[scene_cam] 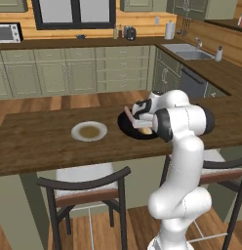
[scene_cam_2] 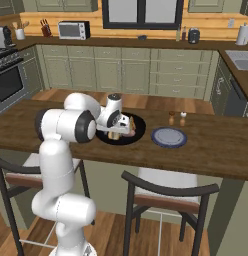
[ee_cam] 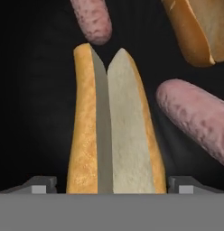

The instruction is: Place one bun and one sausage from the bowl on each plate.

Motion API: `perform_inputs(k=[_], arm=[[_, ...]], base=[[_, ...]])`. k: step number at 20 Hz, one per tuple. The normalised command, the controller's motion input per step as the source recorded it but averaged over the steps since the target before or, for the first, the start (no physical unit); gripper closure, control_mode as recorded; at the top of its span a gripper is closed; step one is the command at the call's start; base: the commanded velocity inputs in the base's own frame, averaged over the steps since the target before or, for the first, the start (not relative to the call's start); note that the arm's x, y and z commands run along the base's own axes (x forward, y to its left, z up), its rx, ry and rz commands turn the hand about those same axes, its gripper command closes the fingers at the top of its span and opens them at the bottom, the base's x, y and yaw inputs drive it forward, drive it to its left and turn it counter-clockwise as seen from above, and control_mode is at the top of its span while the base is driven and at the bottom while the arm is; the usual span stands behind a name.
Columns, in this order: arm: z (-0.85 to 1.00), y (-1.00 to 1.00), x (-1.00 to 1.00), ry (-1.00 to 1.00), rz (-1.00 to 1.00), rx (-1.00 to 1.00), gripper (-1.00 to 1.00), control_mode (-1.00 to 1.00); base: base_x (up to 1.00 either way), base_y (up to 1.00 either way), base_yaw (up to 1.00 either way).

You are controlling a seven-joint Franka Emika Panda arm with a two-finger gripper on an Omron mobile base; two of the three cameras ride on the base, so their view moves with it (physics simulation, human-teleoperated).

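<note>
The black bowl [scene_cam: 123, 125] [scene_cam_2: 139, 125] sits mid-counter under my hand. My gripper [ee_cam: 113, 186] [scene_cam: 138, 122] [scene_cam_2: 119, 131] is lowered into it and open. Its fingertips [ee_cam: 40, 185] stand on either side of a split bun [ee_cam: 114, 131], which lies lengthwise between them on the bowl floor [ee_cam: 32, 113]. One sausage [ee_cam: 92, 20] lies beyond the bun, another sausage [ee_cam: 195, 117] beside it, and a second bun [ee_cam: 199, 27] in the far corner. The white plate with a tan centre [scene_cam: 89, 131] lies left of the bowl. On the bowl's other side is the greyish-blue plate [scene_cam_2: 169, 136].
Two small shakers [scene_cam_2: 176, 118] stand just behind the blue plate. Stools [scene_cam: 86, 188] [scene_cam_2: 168, 192] are tucked under the counter's near edge. My own arm [scene_cam: 184, 122] hides part of the bowl.
</note>
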Motion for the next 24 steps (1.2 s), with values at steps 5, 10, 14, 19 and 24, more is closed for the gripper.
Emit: perform_inputs(k=[5, 10, 14, 19, 24], arm=[[-0.07, 0.00, 0.00, 0.00, 0.00, 0.00, 1.00, -1.00], [0.54, -0.09, -0.10, -0.03, -0.01, -0.11, 1.00, -1.00], [0.73, -0.67, -0.39, -0.11, 0.00, -0.12, 1.00, -1.00], [0.61, -0.99, -0.05, -0.17, 0.00, -0.13, 1.00, -1.00], [0.09, -0.78, -0.55, -0.19, 0.00, -0.04, 1.00, -1.00]], base=[[0.00, 0.00, 0.00], [0.00, 0.00, 0.00], [0.00, 0.00, 0.00], [0.00, 0.00, 0.00], [0.00, 0.00, 0.00]])
